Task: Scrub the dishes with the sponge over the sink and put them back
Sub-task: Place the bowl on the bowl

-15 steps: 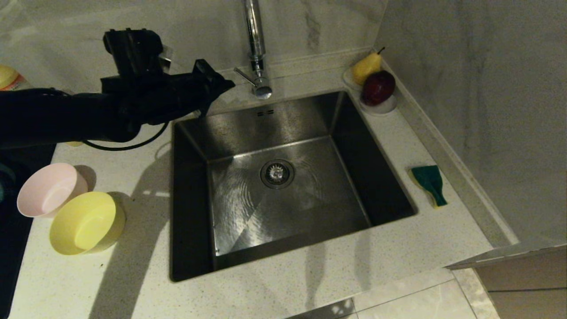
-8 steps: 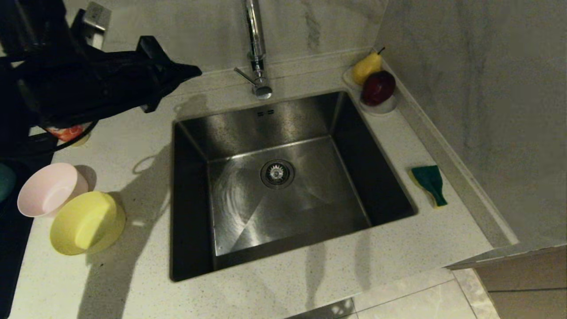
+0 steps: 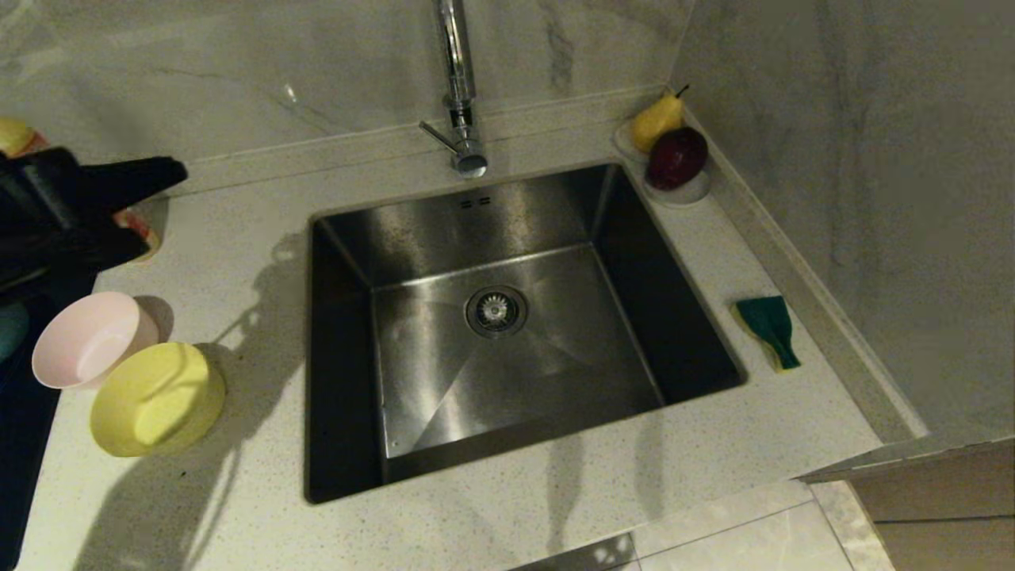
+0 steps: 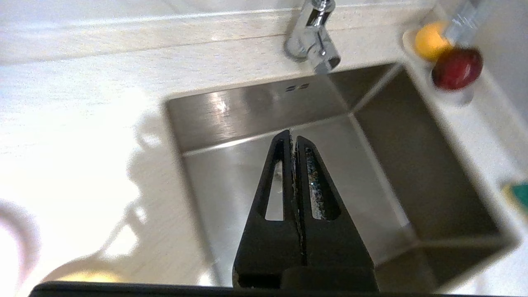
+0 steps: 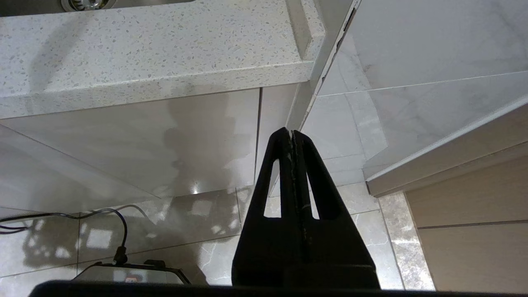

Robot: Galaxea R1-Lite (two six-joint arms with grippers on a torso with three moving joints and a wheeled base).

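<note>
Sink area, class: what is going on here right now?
Nothing is held. The left gripper, shut and empty, hovers over the counter left of the sink. The pink bowl and yellow bowl sit together on that side, the sponge on the right. The right gripper, shut, hangs below the counter.

A: Where is the right gripper (image 5: 292, 133)?

B: It hangs low, below the counter (image 5: 152, 57), with its fingers pressed together and holding nothing.

A: And what is around it?

B: At eleven o'clock the drain (image 5: 84, 3) peeks in. At seven o'clock a cable (image 5: 88, 220) lies over the glossy floor (image 5: 194, 239).
</note>
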